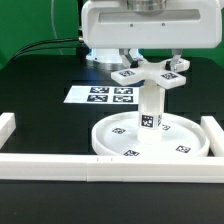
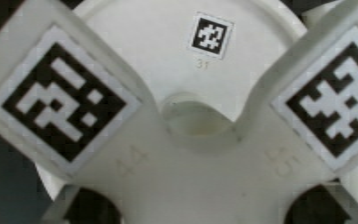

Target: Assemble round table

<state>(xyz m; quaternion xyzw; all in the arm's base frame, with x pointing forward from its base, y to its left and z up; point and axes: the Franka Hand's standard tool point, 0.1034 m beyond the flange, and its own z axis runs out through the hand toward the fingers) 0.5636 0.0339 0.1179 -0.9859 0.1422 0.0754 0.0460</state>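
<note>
The large round rimmed disc (image 1: 112, 142) lies flat on the black table. The short cylindrical post (image 1: 150, 108) stands upright on the disc's middle. The cross-shaped piece (image 1: 150, 74) sits on top of the post with its tagged arms spread. My gripper (image 1: 150, 66) hangs straight above, its fingers on either side of the cross-shaped piece and shut on it. In the wrist view the cross-shaped piece (image 2: 194, 165) fills the picture, with two tagged arms and the post showing between them. A finger (image 2: 51, 197) shows at each edge of it. The disc (image 2: 158, 20) lies behind.
The marker board (image 1: 100, 95) lies on the table behind the disc, toward the exterior view's left. Long white border bars run along the front (image 1: 50, 165), the left (image 1: 8, 128) and the right (image 1: 212, 135). A green backdrop stands behind.
</note>
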